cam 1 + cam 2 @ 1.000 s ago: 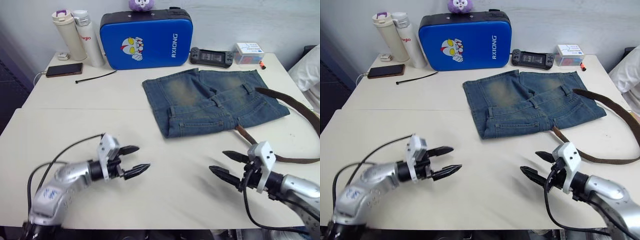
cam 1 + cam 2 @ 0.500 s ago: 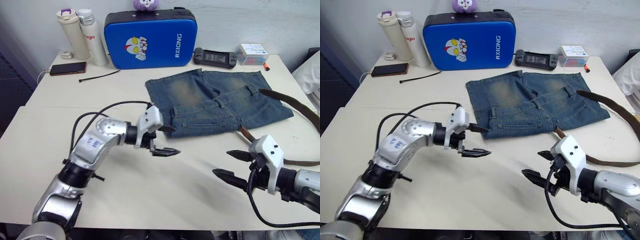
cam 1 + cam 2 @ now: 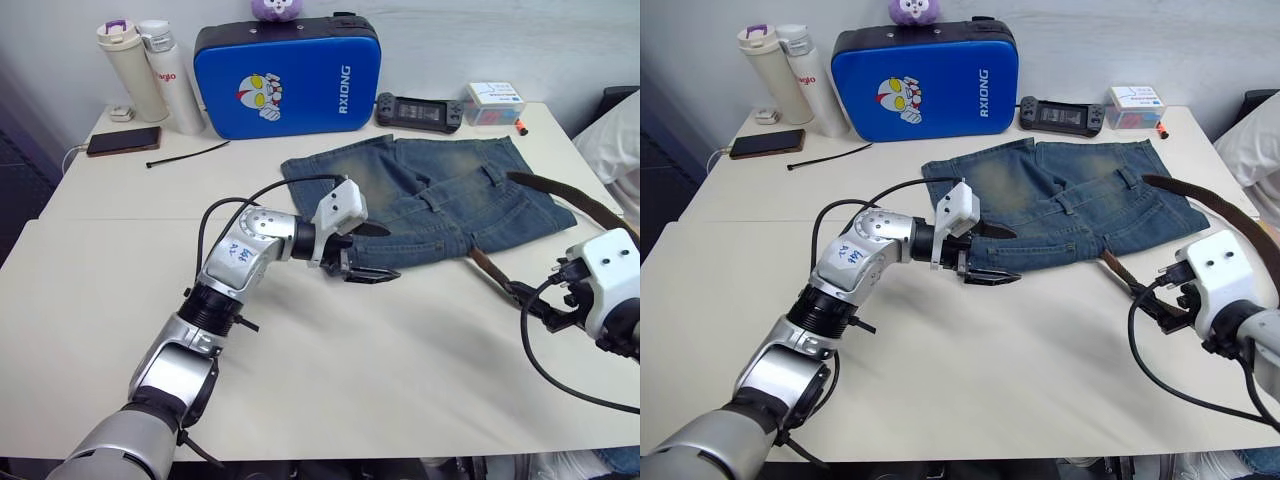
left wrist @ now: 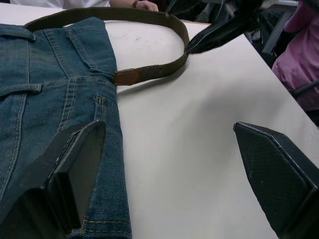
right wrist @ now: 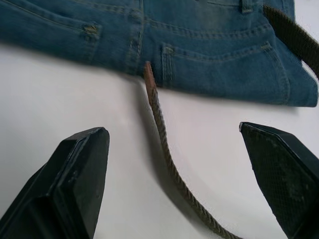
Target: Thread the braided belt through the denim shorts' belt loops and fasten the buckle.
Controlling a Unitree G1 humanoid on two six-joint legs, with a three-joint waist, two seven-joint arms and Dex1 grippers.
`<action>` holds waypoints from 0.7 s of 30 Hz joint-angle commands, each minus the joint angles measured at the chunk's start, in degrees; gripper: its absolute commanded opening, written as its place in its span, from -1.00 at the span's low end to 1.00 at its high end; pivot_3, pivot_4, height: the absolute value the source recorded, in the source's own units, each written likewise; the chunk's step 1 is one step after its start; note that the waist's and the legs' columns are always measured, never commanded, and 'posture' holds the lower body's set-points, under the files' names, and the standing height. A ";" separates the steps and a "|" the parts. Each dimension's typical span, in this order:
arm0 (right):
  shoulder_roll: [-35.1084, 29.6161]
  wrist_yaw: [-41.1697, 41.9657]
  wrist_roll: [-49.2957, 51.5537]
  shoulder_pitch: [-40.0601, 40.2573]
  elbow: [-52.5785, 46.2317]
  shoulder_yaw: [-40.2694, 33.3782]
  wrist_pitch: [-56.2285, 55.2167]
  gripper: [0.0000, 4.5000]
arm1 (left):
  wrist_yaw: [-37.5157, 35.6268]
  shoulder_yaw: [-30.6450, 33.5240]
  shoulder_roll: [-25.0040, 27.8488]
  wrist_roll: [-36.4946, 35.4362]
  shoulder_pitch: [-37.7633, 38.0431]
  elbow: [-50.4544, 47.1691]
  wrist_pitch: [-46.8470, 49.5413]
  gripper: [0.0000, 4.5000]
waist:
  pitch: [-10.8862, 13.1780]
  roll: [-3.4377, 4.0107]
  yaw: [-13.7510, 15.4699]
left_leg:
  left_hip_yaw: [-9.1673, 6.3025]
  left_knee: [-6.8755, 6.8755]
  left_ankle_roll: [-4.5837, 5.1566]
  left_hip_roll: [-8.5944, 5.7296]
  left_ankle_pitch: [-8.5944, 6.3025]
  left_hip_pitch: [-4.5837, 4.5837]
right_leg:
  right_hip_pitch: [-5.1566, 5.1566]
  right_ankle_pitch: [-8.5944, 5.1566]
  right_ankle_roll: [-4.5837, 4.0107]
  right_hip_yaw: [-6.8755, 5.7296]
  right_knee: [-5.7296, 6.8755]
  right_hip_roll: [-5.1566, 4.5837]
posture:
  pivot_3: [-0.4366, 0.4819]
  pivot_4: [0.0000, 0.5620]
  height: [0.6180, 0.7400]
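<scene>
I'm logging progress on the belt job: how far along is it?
Nothing looks done: the dark brown braided belt loops on the table beside the faded blue denim shorts, with no loop visibly threaded. In hand: the open left gripper sits at the shorts' near edge, and the open right gripper hovers over the belt. Left: threading and buckling.

Arm and tool posture at the recorded moment.
The left arm is extended forward and bent inward at the elbow, so that the left tool (image 3: 368, 252) is carried toward the centre of the scene; its two black fingers (image 4: 70, 167) are seen spread wide apart, with nothing held between them. The right arm is drawn in at the right edge, and the right tool (image 5: 175, 186) is directed inward toward the centre, its fingers (image 5: 279, 174) likewise parted widely and empty.
</scene>
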 commanded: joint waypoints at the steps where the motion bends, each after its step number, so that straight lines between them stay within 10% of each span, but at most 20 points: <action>1: 0.89 1.31 -4.11 -3.83 8.03 4.23 -3.80 0.87 | 1.55 2.62 0.58 -2.14 1.71 -6.55 3.75 1.00 | 0.00 0.00 -0.04 | -0.01 0.00 0.00 -0.01 0.00 0.00 | 0.00 0.00 0.00 0.06 0.01 -0.01 | -0.05 -0.47 0.75; 10: 0.03 9.40 -11.44 -11.30 22.05 14.21 -10.73 -0.97 | 7.49 6.68 1.10 -5.84 8.07 -17.75 13.22 1.00 | -0.01 0.03 -0.15 | -0.02 0.04 0.01 -0.02 0.00 -0.01 | -0.01 0.00 0.00 0.36 0.07 -0.03 | -0.05 -0.47 0.75; 21: -1.37 21.26 6.71 -16.29 11.07 -2.86 -0.48 -0.97 | 12.73 10.90 -6.55 -13.21 5.37 -14.70 19.43 1.00 | -0.01 0.04 0.08 | -0.04 0.06 0.00 -0.02 0.00 -0.03 | -0.01 0.00 0.01 0.32 0.07 -0.03 | -0.05 -0.47 0.75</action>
